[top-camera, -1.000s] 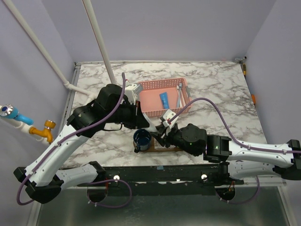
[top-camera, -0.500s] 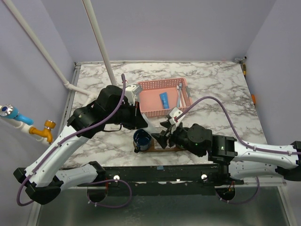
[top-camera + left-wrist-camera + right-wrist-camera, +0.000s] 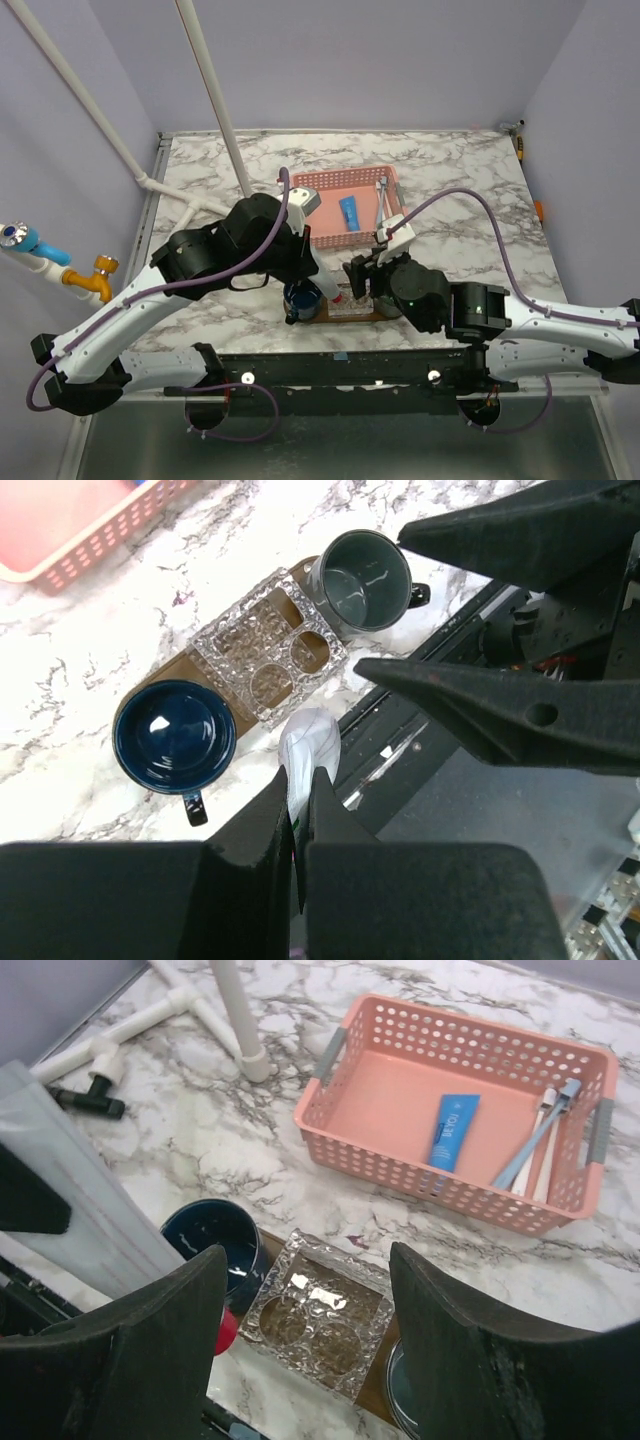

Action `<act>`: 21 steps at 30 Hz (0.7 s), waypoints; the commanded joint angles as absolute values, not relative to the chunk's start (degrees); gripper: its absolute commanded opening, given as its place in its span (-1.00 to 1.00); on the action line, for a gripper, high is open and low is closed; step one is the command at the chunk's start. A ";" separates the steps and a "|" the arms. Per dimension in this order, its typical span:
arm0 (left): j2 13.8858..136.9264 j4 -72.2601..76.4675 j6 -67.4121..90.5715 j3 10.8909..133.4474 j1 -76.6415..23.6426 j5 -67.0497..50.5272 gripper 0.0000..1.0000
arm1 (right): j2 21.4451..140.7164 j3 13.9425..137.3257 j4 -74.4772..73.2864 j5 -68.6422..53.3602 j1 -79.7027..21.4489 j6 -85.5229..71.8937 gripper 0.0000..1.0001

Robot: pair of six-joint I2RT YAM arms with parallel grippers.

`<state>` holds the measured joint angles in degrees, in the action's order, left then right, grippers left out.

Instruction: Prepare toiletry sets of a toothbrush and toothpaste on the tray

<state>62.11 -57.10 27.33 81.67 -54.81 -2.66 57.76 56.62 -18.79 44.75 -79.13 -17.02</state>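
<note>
Low in the centre of the overhead view, the tray (image 3: 332, 317) lies by the near table edge with a dark blue cup (image 3: 302, 296) on its left end. The left gripper (image 3: 312, 278) and right gripper (image 3: 358, 275) crowd just above it. Higher up, the pink basket (image 3: 320, 235) holds a blue toothpaste tube (image 3: 348, 212) and toothbrushes (image 3: 383, 198).

Through the left wrist camera, the left fingers are pinched tight on a white strip (image 3: 308, 742). It is probably a toothpaste tube, though I cannot be sure. Its tip hangs at the lower edge of a clear holder (image 3: 268, 650) with two round holes, which sits on the tray between the blue cup and a grey cup (image 3: 360, 580).

From the right wrist camera, the right jaws are spread wide with nothing between them, above the holder.

To seat the strip well, I would bring its tip over one hole, hold it upright and lower it straight. It should be let go only once it is seated. The right arm should give it room, and its natural next target is the tube in the basket.
</note>
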 commanded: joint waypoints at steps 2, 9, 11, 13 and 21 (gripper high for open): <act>63.01 -57.11 25.42 84.32 -58.46 4.05 -1.00 | 58.20 60.49 -27.47 52.31 -76.57 -24.24 0.41; 66.13 -55.94 23.47 86.15 -63.41 10.40 -1.00 | 61.33 62.67 -32.89 43.10 -62.65 -29.35 0.41; 67.73 -56.40 23.38 87.58 -64.73 13.19 -1.00 | 62.22 62.60 -32.95 42.02 -60.59 -29.61 0.41; 69.05 -56.64 22.97 88.44 -65.81 16.07 -1.00 | 63.01 62.37 -32.89 40.92 -58.98 -29.94 0.41; 74.00 -56.68 22.85 89.71 -68.07 22.32 -1.00 | 63.75 58.72 -31.33 36.47 -50.34 -31.24 0.41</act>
<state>72.34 -57.12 23.68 88.07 -67.02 16.23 63.77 60.97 -31.11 39.81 -54.00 -29.26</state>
